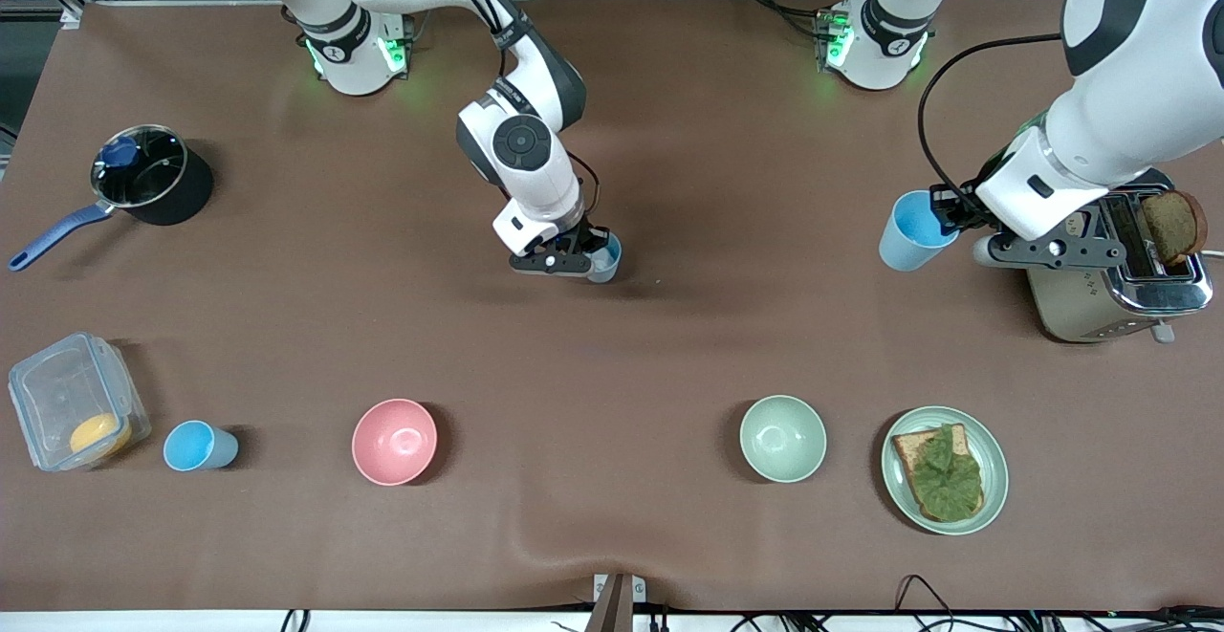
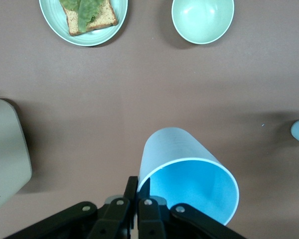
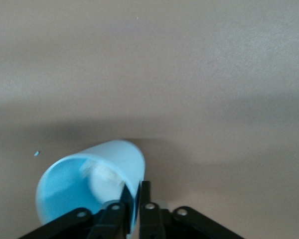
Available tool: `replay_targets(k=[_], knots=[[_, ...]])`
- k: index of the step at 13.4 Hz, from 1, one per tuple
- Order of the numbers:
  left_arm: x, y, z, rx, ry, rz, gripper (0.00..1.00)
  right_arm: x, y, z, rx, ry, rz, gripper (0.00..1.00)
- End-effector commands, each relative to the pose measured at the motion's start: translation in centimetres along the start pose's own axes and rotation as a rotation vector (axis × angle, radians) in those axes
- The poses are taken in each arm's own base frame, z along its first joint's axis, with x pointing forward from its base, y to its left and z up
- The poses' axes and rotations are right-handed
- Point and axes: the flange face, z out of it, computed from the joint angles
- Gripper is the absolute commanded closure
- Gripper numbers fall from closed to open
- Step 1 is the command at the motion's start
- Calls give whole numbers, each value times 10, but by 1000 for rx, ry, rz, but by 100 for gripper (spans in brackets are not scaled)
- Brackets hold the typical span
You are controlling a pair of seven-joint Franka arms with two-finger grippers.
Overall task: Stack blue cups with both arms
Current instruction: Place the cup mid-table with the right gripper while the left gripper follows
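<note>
Robot lab, two bench-mounted arms [image 1: 521, 149], brown-covered table [image 1: 669, 135], cables, mock kitchen props, toaster [image 1: 1119, 297]

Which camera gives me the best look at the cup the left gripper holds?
Left wrist view: the sky blue cup shows large in the lower middle, rim pinched by the left gripper. The front view shows it small; the right wrist view misses it.

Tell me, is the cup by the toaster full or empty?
Empty. The left wrist view looks into the cup and shows only bare blue inside.

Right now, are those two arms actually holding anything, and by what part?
Yes. The left end effector pinches a blue cup by its rim. The right end effector pinches another blue cup, also by the rim wall.
</note>
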Motion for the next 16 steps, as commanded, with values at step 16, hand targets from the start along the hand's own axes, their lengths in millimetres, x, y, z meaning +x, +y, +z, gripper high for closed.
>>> replay_targets(k=[16], knots=[[-25,227,73,-90,-14,-52,100,153,240,-318,-16,-195,-137,0]])
